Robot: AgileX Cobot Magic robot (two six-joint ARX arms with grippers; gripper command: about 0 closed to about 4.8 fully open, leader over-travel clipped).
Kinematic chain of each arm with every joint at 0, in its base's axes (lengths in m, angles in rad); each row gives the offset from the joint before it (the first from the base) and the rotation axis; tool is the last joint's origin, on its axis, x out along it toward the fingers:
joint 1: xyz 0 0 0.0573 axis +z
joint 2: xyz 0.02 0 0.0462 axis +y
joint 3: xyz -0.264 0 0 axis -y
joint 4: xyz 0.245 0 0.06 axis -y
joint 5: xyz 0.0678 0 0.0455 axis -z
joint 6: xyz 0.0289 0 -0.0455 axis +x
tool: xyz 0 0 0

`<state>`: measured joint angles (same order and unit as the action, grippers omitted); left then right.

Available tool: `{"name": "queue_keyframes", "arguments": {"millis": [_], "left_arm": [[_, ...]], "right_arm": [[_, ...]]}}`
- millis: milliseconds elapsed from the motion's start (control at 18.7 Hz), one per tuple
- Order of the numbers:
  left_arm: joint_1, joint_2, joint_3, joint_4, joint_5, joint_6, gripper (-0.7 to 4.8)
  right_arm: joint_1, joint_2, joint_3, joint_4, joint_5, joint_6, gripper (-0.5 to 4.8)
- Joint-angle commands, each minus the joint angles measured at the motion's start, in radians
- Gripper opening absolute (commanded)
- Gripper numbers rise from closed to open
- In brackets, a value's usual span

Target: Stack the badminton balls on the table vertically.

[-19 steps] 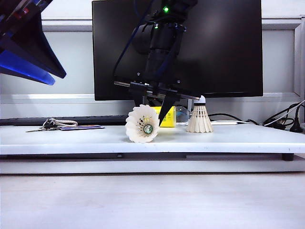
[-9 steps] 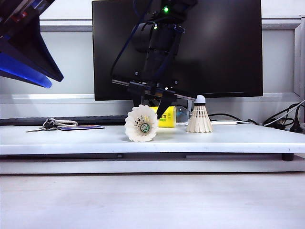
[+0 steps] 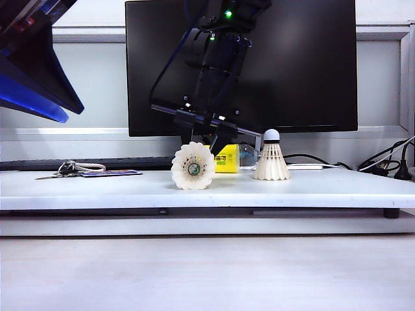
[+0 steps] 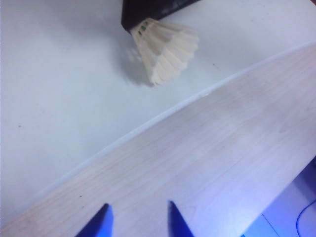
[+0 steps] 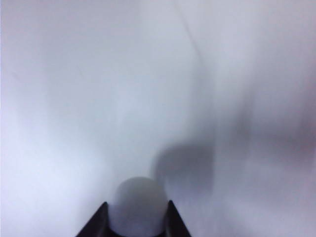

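Observation:
One badminton ball (image 3: 193, 166) lies sideways at the middle of the white table (image 3: 324, 188), its feather skirt facing the exterior camera. My right gripper (image 3: 206, 141) comes down behind it and is shut on its rounded cork tip (image 5: 139, 205), which fills the gap between the black fingers (image 5: 98, 219). The left wrist view shows the same badminton ball (image 4: 165, 47) held at its tip, close over the table. A second badminton ball (image 3: 271, 159) stands upright to the right, cork tip up. My left gripper (image 4: 138, 217), with blue fingers, hangs open high at the left (image 3: 61, 107), holding nothing.
A black monitor (image 3: 311, 65) stands behind the table. A yellow-labelled bottle (image 3: 228, 159) lies behind the held badminton ball. Keys and a flat dark item (image 3: 91, 172) rest at the left rear. Cables (image 3: 382, 165) trail at the right rear. A pale wooden surface (image 4: 222, 148) lies in front.
My right gripper has rolled and lifted a little with the badminton ball, which sits slightly higher and turned. The upright badminton ball's tip now shows fully. The left gripper has stayed nearly still.

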<state>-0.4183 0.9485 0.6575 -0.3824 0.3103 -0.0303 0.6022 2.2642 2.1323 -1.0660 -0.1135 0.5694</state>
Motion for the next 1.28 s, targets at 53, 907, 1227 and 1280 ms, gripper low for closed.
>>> {"name": "queue_keyframes", "arguments": {"millis": [53,907,1227,1280], "left_arm": [[-0.001,-0.003,0.005,0.006,0.0,0.005,1.54],[0.0,-0.053,0.005,0.038,-0.109,0.02,1.54],[0.002,-0.055,0.005,0.039,-0.116,0.021,1.54],[0.002,-0.057,0.005,0.039,-0.116,0.023,1.54]], "right_arm": [[-0.006,-0.034,0.006,0.089,0.038,-0.027,1.04],[-0.065,-0.222,0.006,0.212,0.447,-0.211,1.07],[-0.065,-0.237,0.005,0.203,0.586,-0.177,1.07],[-0.065,-0.24,0.005,0.203,0.587,-0.179,1.07]]}}
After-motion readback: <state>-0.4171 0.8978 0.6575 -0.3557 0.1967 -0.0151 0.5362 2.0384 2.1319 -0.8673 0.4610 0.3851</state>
